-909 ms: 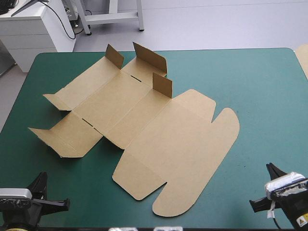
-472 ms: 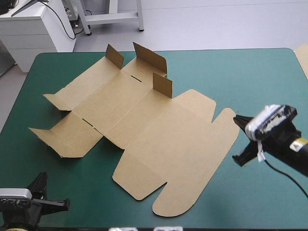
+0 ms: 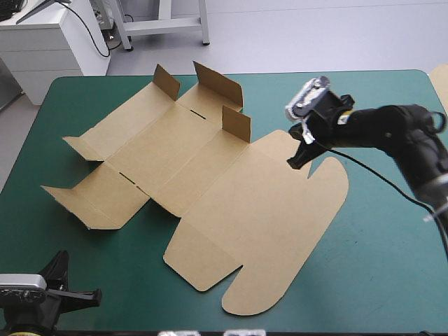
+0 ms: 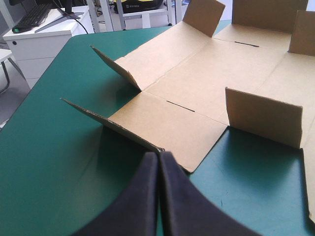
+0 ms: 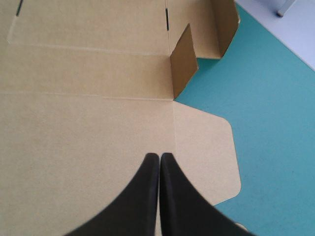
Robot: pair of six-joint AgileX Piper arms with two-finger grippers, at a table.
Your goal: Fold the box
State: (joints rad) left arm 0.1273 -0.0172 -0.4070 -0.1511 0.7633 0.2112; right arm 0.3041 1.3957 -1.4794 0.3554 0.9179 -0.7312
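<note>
The brown box [image 3: 210, 182] lies as a flat cut sheet across the middle of the teal-green table [image 3: 378, 231], with a few small flaps [image 3: 236, 124] standing up at its far side. My right gripper [image 3: 292, 163] hovers shut over the box's wide lid panel, beside the rounded side flap [image 3: 297, 145]. In the right wrist view the right gripper [image 5: 159, 155] points across the board [image 5: 74, 123] towards an upright flap [image 5: 183, 58]. My left gripper [image 3: 94, 297] waits shut at the near left corner. In the left wrist view the left gripper [image 4: 158, 155] sits just short of the box's [image 4: 216, 69] nearest raised flap edge.
A strip of more brown board [image 3: 441, 82] shows at the table's far right edge. Bare teal-green cover lies to the right of the box and along the near edge.
My right arm has swung from the near right corner up and left, and it now reaches over the box's right side. The left arm and the box have not moved.
</note>
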